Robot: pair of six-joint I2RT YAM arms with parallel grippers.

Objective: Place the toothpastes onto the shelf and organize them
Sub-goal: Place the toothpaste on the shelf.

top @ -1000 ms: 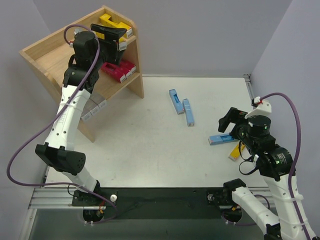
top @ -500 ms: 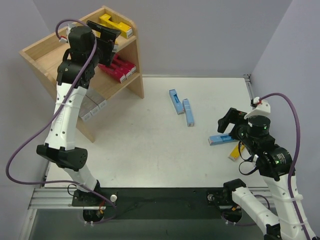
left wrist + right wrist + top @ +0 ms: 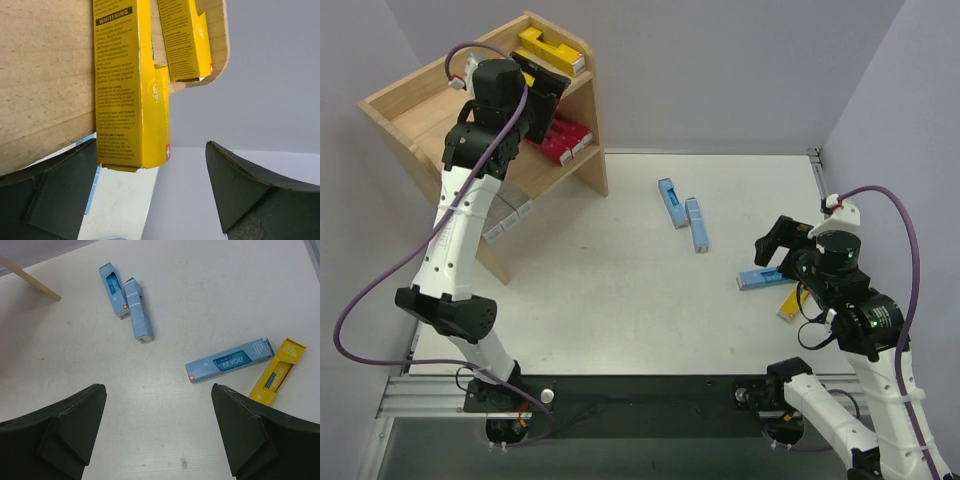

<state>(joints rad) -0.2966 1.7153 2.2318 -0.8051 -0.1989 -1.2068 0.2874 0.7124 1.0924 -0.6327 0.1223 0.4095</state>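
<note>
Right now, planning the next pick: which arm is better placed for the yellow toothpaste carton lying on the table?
Right, likely. The right tool, open, hovers near that yellow carton, which lies beside a light blue carton. The left tool, also open, is up at the shelf, far across the table.

Two toothpastes lie side by side on the wooden shelf [image 3: 45, 75]: one yellow carton [image 3: 131, 85] nearer, a second yellow carton [image 3: 186, 40] beyond. The left gripper [image 3: 151, 172] is spread wide, gripping nothing.
</note>
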